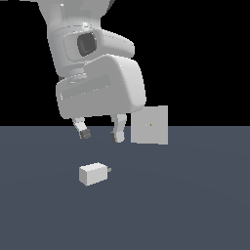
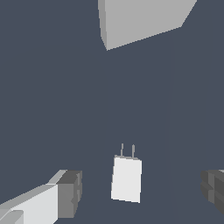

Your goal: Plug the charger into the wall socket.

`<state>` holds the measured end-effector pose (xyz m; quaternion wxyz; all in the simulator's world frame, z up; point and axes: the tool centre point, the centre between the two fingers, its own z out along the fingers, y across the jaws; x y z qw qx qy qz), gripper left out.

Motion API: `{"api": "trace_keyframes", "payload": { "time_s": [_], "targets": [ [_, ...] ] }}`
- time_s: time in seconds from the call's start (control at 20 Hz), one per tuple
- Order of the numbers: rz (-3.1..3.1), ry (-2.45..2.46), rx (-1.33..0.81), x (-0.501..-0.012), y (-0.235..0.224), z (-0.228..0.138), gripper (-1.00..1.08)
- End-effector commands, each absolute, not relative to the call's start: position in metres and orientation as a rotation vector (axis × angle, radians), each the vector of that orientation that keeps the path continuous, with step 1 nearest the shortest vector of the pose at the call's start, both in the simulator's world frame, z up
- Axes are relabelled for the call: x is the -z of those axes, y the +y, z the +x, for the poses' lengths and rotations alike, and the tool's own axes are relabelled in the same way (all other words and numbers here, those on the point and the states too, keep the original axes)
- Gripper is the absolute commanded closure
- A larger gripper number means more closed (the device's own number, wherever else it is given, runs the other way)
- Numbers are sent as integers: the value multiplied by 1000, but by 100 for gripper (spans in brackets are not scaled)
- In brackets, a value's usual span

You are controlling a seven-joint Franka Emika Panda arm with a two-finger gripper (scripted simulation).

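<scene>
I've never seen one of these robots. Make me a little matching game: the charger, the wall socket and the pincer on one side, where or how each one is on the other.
Things:
1. charger
2. socket
3. pincer

States:
A. upright on the floor, dot-like mark at its centre
B. open, above the floor, holding nothing
C. lying flat on the floor, prongs out of one end

Pairs: 1-C, 2-A, 3-B

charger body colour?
Light grey, near white; the charger shows best in the wrist view.
</scene>
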<state>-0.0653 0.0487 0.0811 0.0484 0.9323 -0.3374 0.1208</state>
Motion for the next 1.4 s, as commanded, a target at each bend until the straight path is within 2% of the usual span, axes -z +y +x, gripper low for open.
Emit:
{"api": "trace_keyframes", "payload": {
  "time_s": [0.0,0.95,1.35],
  "targets": [
    [2818,-1072,-383,-77,51,-67,-92],
    [2751,-1185,-415,-60,58,-72,-92],
    [2750,-1188,-413,-32,58,-72,-92]
  ]
}}
